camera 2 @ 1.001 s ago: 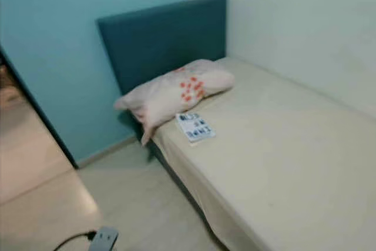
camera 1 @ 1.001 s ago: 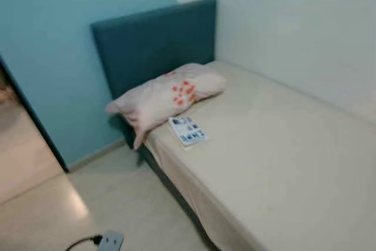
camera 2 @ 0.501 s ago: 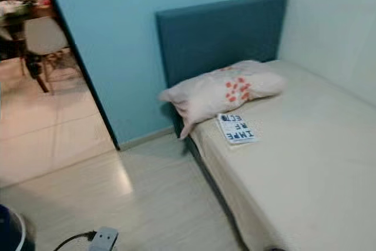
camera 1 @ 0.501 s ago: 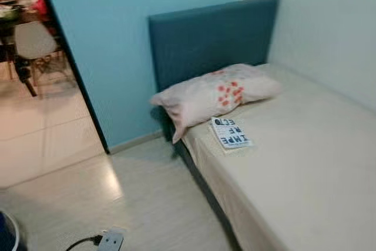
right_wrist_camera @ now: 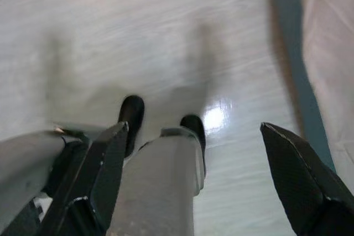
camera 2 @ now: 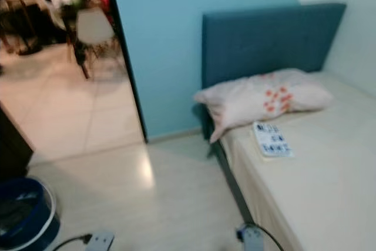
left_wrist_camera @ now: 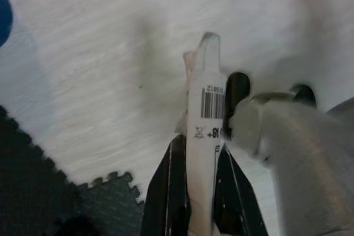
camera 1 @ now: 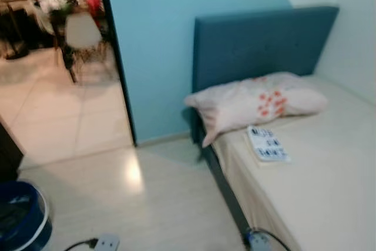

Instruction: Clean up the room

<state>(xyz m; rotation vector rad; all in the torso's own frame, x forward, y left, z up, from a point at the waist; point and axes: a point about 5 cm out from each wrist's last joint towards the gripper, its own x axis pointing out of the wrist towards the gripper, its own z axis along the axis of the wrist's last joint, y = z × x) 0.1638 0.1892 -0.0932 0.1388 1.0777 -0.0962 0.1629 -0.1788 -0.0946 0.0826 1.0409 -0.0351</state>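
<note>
From the head cameras, the bed (camera 1: pixel 317 192) is the thing to steer by. A floral pillow (camera 1: pixel 255 103) lies at its head against the dark teal headboard (camera 1: pixel 258 42), and a small book (camera 1: pixel 268 144) lies flat on the mattress just beside the pillow, near the bed's floor-side edge. Well away from the bed, across the pale floor, stands a blue bin (camera 1: pixel 20 216). Beyond the doorway a chair (camera 1: pixel 82 33) shows, blurred.

In the left wrist view, the left gripper (left_wrist_camera: pixel 202 153) is clamped on a white tube (left_wrist_camera: pixel 203 114) with a barcode label, carried over the floor beside a dark foam mat (left_wrist_camera: pixel 50 192). I judge the tube light, smooth and squashy, so a grip on its flat middle, as here, should hold without crushing it.

In the right wrist view, the right gripper (right_wrist_camera: pixel 199 175) hangs with its fingers wide apart over the floor, just beside the bed's base. The book looks thin, stiff and light; I would pinch it at the edge nearest the bed's side
</note>
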